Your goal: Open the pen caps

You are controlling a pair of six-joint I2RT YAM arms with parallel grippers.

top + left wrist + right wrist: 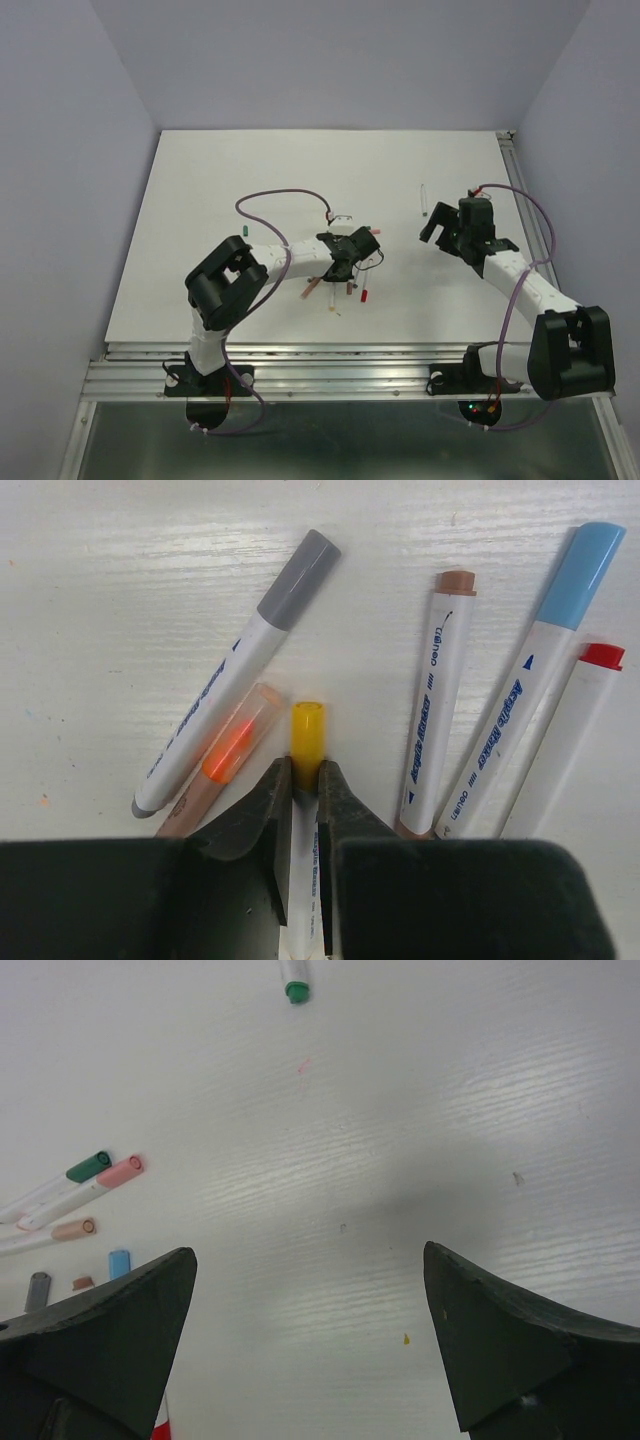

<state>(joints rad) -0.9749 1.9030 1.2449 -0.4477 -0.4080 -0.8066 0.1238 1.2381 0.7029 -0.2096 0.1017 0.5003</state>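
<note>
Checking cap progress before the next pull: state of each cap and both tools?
yellow cap: on its pen
grey cap: on its pen
light blue cap: on its pen
translucent cap: on, orange tip inside
yellow pen: held by the lower part of its cap
left tool: shut on yellow pen
right tool: open, empty
brown-ended pen: flat, other end hidden
red-ended pen: flat, other end hidden

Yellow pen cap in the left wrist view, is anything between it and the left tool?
Nothing visible does. The left tool is closed on the lower part of the short yellow plastic cap. The pen with the translucent orange cap lies close beside one finger, outside the jaws.
</note>
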